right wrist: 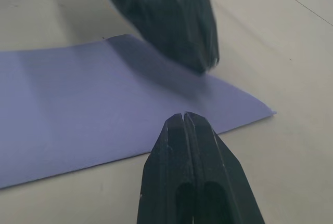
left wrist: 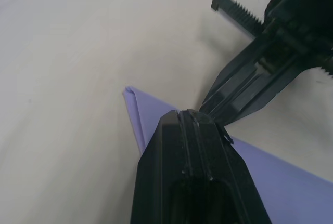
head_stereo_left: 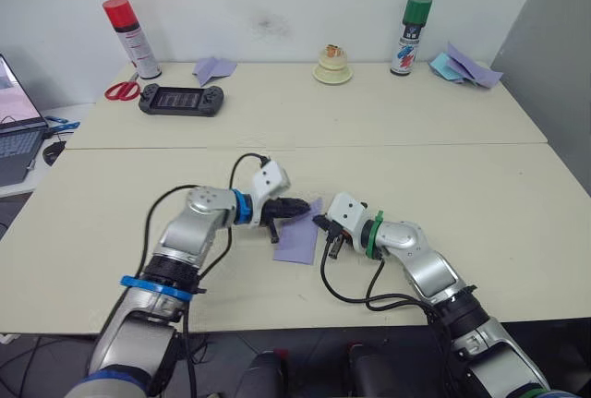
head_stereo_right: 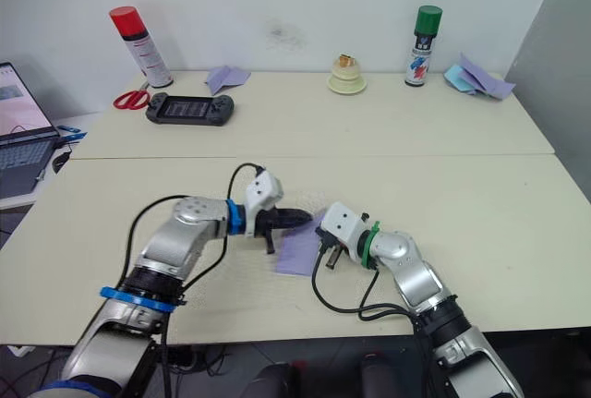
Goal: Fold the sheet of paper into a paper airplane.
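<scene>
Wrist views show both jaws clenched empty, the left gripper (head_stereo_left: 297,205) seemingly above the sheet of paper (head_stereo_left: 297,242).

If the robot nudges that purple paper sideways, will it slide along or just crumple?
The sheet of paper looks thin and lies flat on the smooth table, so it would probably slide easily. It is likely floppy: pushed from one edge it may buckle. The left gripper, above its corner, isn't pinning it.
</scene>
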`<action>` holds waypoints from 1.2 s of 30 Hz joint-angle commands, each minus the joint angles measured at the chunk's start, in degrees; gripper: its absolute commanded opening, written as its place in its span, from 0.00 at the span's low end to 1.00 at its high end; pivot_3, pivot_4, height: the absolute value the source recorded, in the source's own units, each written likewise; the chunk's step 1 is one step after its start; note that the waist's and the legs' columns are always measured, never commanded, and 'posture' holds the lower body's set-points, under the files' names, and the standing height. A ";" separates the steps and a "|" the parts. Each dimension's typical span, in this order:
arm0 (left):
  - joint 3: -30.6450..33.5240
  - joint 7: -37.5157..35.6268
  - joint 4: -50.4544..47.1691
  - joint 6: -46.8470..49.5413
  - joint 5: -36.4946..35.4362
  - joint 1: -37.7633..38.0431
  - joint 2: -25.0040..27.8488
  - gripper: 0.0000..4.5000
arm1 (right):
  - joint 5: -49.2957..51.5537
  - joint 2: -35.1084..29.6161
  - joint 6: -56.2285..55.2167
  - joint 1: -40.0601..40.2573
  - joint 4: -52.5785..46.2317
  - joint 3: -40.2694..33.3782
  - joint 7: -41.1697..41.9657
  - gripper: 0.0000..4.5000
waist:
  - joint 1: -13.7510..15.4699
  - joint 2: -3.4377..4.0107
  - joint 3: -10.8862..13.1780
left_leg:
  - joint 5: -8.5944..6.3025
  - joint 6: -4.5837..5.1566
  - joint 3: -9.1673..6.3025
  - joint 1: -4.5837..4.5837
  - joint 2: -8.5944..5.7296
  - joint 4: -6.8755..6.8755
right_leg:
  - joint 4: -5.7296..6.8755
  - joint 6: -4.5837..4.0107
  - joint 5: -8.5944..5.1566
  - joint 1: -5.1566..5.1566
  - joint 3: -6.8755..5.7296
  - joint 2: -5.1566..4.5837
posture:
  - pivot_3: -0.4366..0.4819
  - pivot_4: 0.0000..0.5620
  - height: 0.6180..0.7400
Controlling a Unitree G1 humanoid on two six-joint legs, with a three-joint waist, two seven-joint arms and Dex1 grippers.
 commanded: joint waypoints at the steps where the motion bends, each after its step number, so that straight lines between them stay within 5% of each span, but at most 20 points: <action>1: -0.42 0.76 3.76 -3.88 2.36 -1.53 0.34 0.01 | 0.14 -0.19 -1.92 1.84 -0.02 1.24 1.33 0.00 | 0.01 0.00 0.00 | 0.00 0.00 -0.01 0.00 0.00 0.00 | 0.00 0.00 0.00 0.00 0.00 0.00 | 0.48 0.27 0.85; 13: -0.87 -0.13 2.42 -3.35 2.99 3.13 2.18 0.01 | -1.37 3.41 -8.49 -3.20 8.34 -5.26 -10.28 0.00 | -0.03 0.00 0.00 | 0.00 0.00 0.03 0.00 -0.02 0.01 | 0.01 -0.01 0.01 0.01 0.05 -0.01 | 0.48 0.27 0.85; 36: -0.54 0.25 1.02 -1.94 3.38 5.68 3.58 0.01 | -1.68 6.09 -16.04 -5.36 14.46 -5.30 -11.76 0.00 | -0.16 0.01 0.00 | 0.00 0.00 0.20 0.32 0.02 -0.15 | 0.02 -0.01 0.00 0.11 0.07 0.01 | 0.48 0.27 0.85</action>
